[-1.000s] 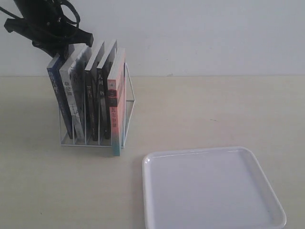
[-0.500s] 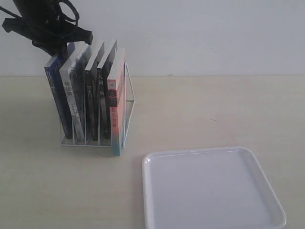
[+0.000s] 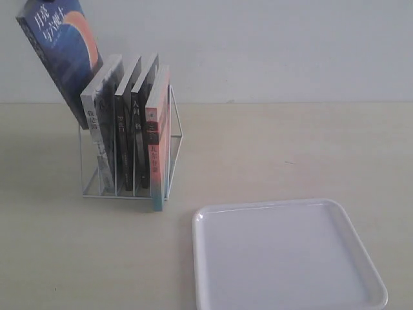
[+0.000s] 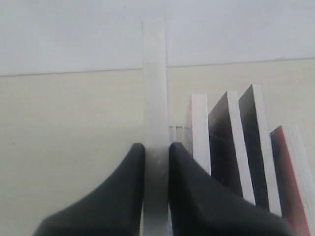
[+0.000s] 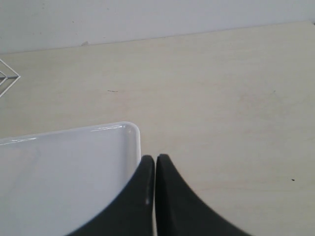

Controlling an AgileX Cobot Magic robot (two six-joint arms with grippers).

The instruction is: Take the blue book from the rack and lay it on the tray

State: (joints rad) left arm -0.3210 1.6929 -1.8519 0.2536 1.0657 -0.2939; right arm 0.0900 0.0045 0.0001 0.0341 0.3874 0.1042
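Observation:
The blue book (image 3: 61, 55) hangs tilted at the top left, its orange crescent cover facing me and its lower corner still below the top of the rack (image 3: 175, 132). In the left wrist view my left gripper (image 4: 156, 147) is shut on the book's pale page edge (image 4: 154, 73). That gripper is above the exterior view's top edge. The white tray (image 3: 290, 255) lies at the front right with nothing on it. My right gripper (image 5: 155, 158) is shut on nothing, hovering over the tray's corner rim (image 5: 133, 129).
Several books stay upright in the rack: a grey-spined one (image 3: 102, 139), two black-spined ones (image 3: 129, 129) and the pink-and-teal one (image 3: 157, 152). They show beside the left fingers (image 4: 231, 142). Bare tabletop (image 3: 290, 148) lies between rack and tray.
The blue book has risen out of the leftmost slot, up and to the left, showing its cover. The left arm has moved up out of the exterior view.

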